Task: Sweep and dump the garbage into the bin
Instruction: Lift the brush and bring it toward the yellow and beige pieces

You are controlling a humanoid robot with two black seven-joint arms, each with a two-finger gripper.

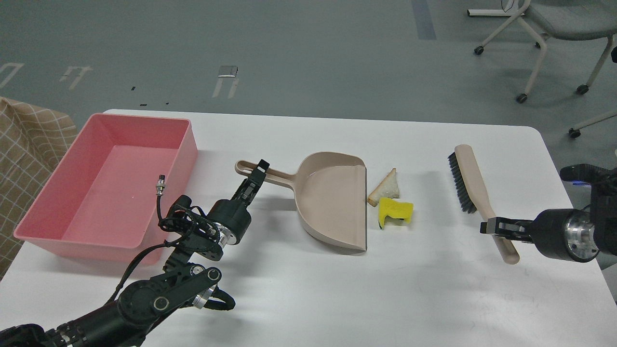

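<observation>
The garbage lies mid-table: a triangular bread slice (pixel 387 187) and a notched yellow sponge chunk (pixel 395 212), both just right of the mouth of a beige dustpan (pixel 332 202). My left gripper (pixel 258 174) is shut on the dustpan's long handle (pixel 277 177). My right gripper (pixel 496 226) is shut on the handle of a beige brush (pixel 470 180) with dark bristles. It holds the brush to the right of the garbage, bristles facing left. The pink bin (pixel 190 144) stands at the table's left and holds nothing.
The white table (pixel 424 299) has its right edge close behind my right arm. A checked cloth (pixel 24 144) hangs left of the bin. Office chairs (pixel 554 29) stand on the floor beyond the table's far right corner.
</observation>
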